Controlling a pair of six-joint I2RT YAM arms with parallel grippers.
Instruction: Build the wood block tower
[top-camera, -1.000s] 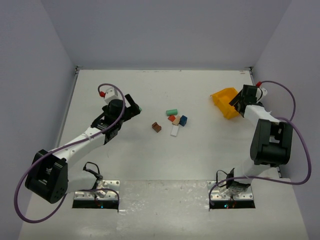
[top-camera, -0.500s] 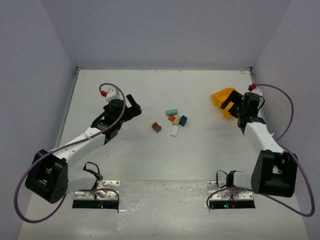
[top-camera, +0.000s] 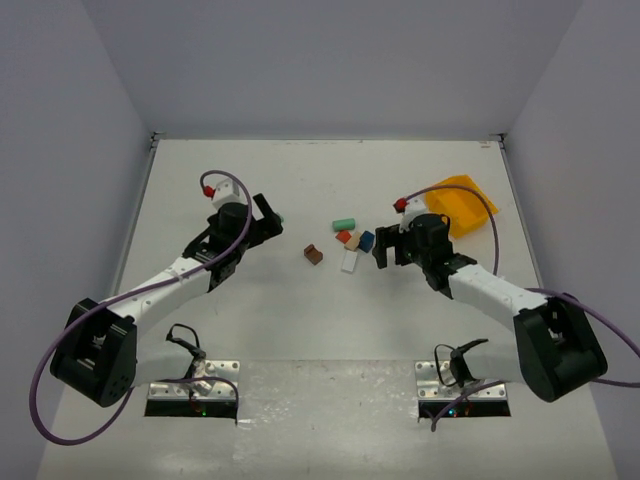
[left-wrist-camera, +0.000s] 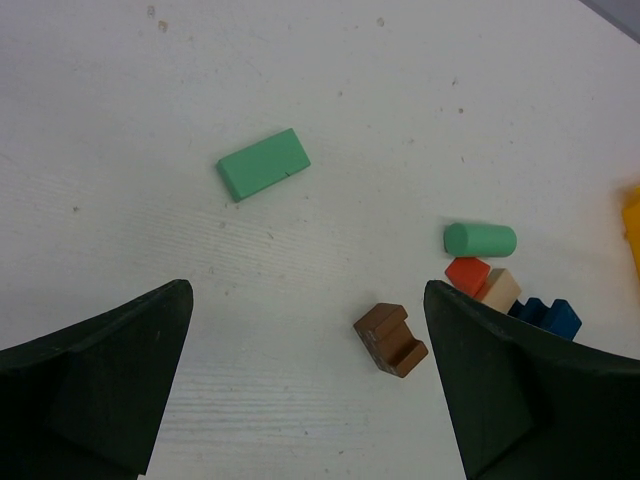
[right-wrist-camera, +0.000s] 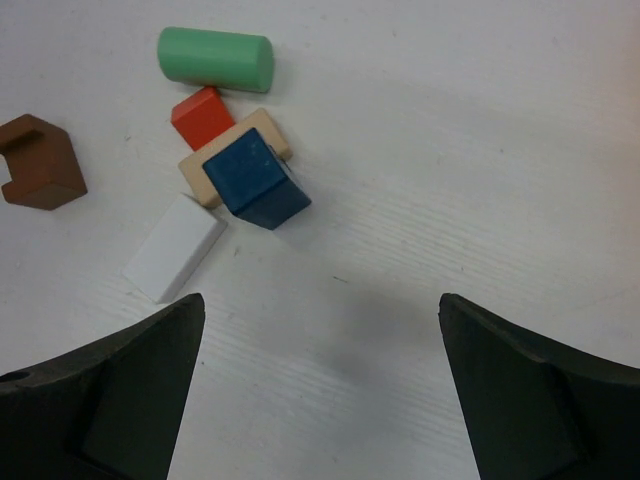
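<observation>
Top external view: both sets of fingers are spread wide and hold nothing. The right gripper (top-camera: 384, 248) hovers just right of the loose wood blocks (top-camera: 345, 238) at mid-frame, with the blue block (right-wrist-camera: 255, 182) nearest it. The left gripper (top-camera: 264, 218) sits left of them, with bare table (top-camera: 300, 180) before the brown block (left-wrist-camera: 392, 338).
</observation>
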